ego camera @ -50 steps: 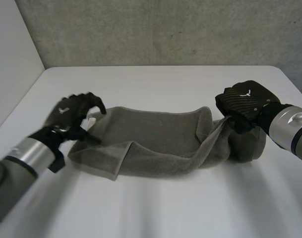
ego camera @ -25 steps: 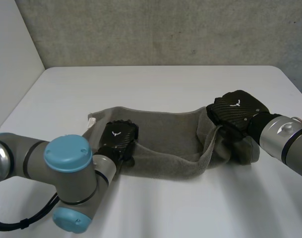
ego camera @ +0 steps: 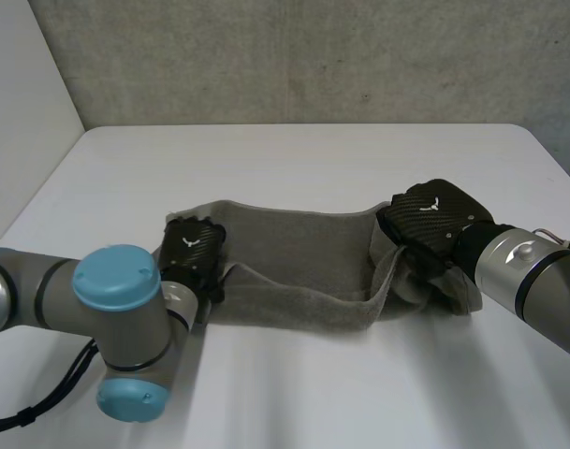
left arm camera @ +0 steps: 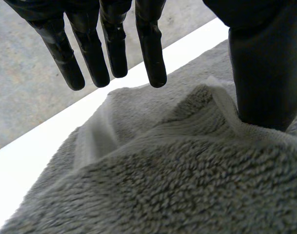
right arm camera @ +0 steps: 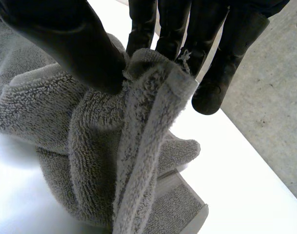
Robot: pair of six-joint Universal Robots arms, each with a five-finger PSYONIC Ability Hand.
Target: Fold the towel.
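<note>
The white table (ego camera: 294, 154) spreads out from under the towel on every side, and a grey wall (ego camera: 294, 56) stands well beyond the towel's far edge. The grey towel (ego camera: 299, 257) lies lengthwise across the middle of the table. It is rumpled, and its right end is gathered up into a raised bunch.

The left arm (ego camera: 116, 299) lies at the towel's left end, with its light-blue cap near the towel's near left corner. The right arm (ego camera: 523, 271) comes in past the towel's right end.

The left hand (ego camera: 193, 248) rests on top of the towel's left end. In its own wrist view its fingers (left arm camera: 150, 48) are straight and a little spread, hanging clear above the towel (left arm camera: 177, 185). Its thumb (left arm camera: 265, 73) stands apart from them, with the tip down on a raised fold of the towel, so this hand pinches nothing.

The right hand (ego camera: 430, 217) sits over the towel's right end. In its wrist view the thumb (right arm camera: 75, 44) and fingers (right arm camera: 226, 53) pinch a lifted edge of the towel (right arm camera: 89, 146) between them. The rest of that end hangs in folds from the grip down to the table. A paler hem band (right arm camera: 180, 197) shows on the towel's lowest fold.
</note>
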